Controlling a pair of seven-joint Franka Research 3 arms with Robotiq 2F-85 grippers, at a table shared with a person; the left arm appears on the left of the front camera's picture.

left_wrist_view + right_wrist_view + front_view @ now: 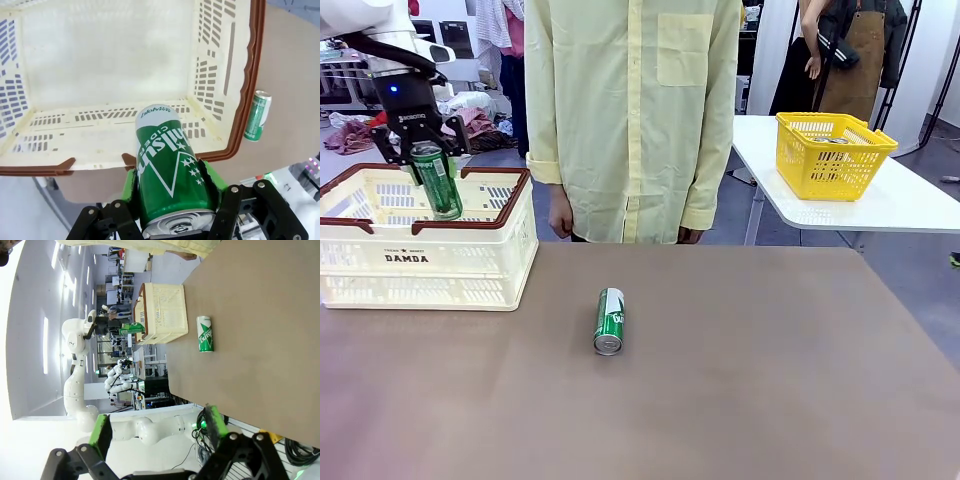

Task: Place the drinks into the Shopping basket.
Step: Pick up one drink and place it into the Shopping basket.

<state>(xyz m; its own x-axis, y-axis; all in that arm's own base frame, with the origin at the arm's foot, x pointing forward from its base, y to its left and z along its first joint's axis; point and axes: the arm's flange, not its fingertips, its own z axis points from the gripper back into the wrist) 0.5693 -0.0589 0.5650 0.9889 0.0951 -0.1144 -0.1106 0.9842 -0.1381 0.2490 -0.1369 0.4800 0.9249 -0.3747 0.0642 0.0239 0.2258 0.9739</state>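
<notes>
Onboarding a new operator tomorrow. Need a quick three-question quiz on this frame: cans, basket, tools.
1. True or false: the left tool grips a green can above the Shopping basket.
2. Is the right tool open or shut?
3. The other can is: A) standing inside the basket; B) lying on its side on the table; C) held in the right tool.
Key: 1 true; 2 open; 3 B.

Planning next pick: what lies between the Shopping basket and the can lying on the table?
Only bare tabletop between Shopping basket and lying can, per the front view.
</notes>
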